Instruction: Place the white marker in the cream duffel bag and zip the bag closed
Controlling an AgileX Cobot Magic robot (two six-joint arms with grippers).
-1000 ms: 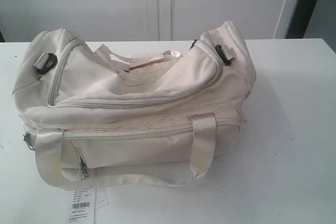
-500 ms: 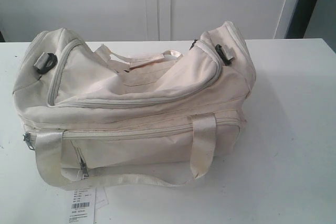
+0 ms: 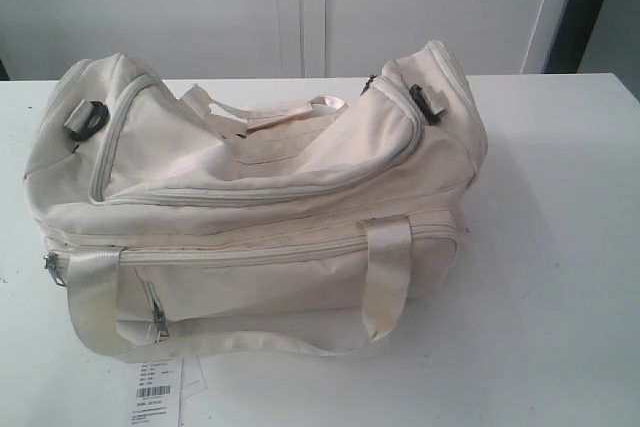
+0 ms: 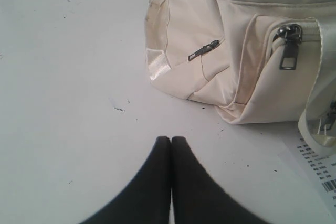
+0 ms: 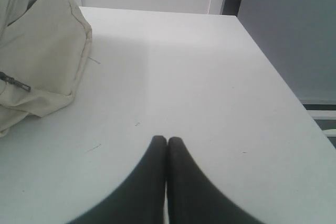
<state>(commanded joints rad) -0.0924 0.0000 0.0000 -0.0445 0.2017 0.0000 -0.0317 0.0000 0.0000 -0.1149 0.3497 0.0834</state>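
your left hand [image 4: 170, 139] pressed together, empty, low over the worktop [image 4: 68, 77] by one end of the cream duffel bag [image 3: 260, 227] | right hand [image 5: 167, 139] same at the other end, guessing you're parked | wrist cams each catch an end zip pull [image 4: 289, 53], exterior alone shows the top zip [image 3: 250, 193], looks shut | white marker: nowhere in sight, maybe inside

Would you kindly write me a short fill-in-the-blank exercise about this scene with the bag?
1. The cream duffel bag lies on a white ____.
2. The left gripper has its jaws ____.
3. The right gripper, also closed, grips ____.
4. The paper tag beside the bag bears a printed ____.

Missing words: table; shut; nothing; barcode.
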